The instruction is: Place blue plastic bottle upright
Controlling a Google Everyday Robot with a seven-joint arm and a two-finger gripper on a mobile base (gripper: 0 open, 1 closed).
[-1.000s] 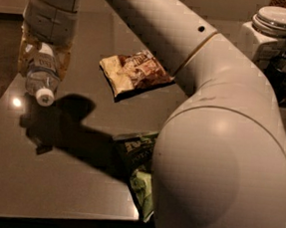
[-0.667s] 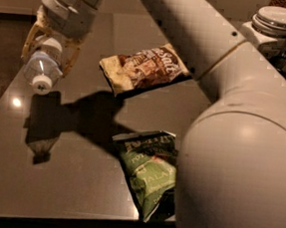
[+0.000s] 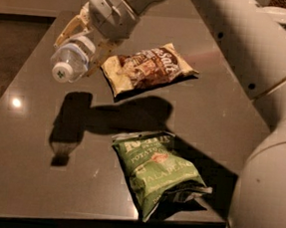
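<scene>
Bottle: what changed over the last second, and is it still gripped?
The hand swung the bottle up and slightly right, tipping it from cap-down toward level. It is still gripped, above the table. The arm swung aside, uncovering the green chip bag. That bag and the brown chip bag stayed put.

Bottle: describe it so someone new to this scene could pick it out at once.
Over the dark table, far left, the gripper on the white arm holds the bottle in the air, tilted, cap down-left. Unlike the brown bag and green bag lying flat, it is clear with a white cap.
</scene>
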